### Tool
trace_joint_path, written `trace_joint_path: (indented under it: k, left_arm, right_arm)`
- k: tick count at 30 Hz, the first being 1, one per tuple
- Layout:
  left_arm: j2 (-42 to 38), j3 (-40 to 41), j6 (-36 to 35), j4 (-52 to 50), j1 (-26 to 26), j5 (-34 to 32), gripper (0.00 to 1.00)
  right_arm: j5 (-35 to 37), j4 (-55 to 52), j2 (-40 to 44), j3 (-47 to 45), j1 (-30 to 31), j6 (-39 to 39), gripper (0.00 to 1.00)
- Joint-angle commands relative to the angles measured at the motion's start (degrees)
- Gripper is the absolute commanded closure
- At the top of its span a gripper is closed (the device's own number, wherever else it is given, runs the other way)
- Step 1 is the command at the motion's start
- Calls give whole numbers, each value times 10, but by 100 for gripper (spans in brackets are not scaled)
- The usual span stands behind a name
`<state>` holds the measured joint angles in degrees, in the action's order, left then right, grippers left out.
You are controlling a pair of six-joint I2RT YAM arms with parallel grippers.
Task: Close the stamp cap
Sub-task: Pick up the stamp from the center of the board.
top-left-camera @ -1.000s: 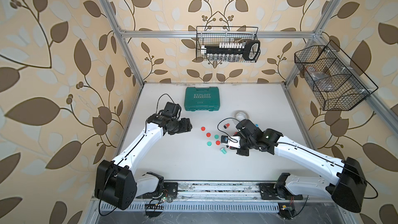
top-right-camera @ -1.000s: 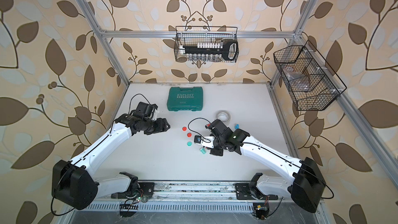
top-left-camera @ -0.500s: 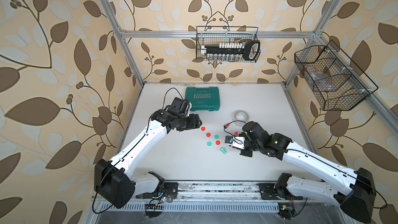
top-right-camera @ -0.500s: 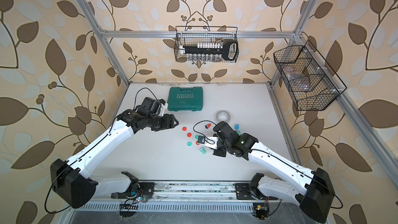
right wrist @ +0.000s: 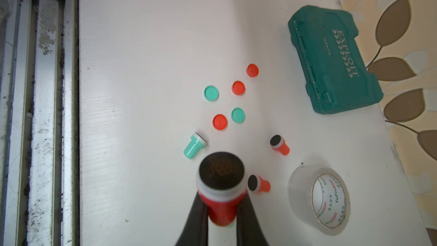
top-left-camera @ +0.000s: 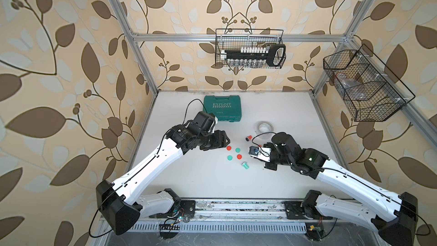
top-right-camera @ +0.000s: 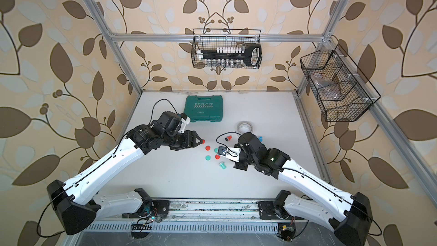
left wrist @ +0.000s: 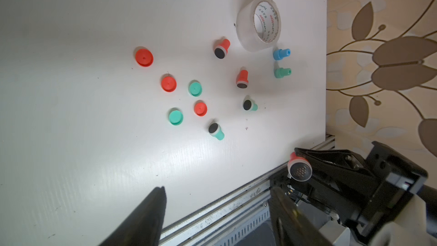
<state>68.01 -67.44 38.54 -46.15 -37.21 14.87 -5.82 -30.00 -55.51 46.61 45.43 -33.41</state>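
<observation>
Nearing red cap (top-left-camera: pixel 228 148) (left jaws wide)

Left hand (top-left-camera: pixel 226 141) closer to red cap (top-left-camera: pixel 228 148)

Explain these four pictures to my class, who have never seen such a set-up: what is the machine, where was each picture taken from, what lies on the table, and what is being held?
The machine is two white robot arms mounted at the front edge of a white table. Each arm ends in a two-fingered claw.

Two pictures come from a twin camera overhead that looks down on everything. The other two come from small cameras on the arms' wrists, looking out past the claws.

On the table lie a green case, a roll of clear tape and five loose round caps, red and green. There are also several small stamps lying uncapped, with their dark faces showing.

The right claw is shut on a red stamp, whose dark face points outward. The left claw is open and empty, near the caps.
</observation>
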Motion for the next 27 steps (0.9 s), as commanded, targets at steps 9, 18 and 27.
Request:
trace_joint_path:
  k: [9,18,27]
  left_arm:
    - [22,-49,86,29,-124,3,31]
    - [49,-90,101,41,-176,-11,34]
    - [54,-85,120,51,-178,-5,40]
  right_arm:
    - [-67,59,72,-17,6,14,95]
    - [-69,75,72,-27,13,27,95]
    - [-77,100,93,-39,13,35,95]
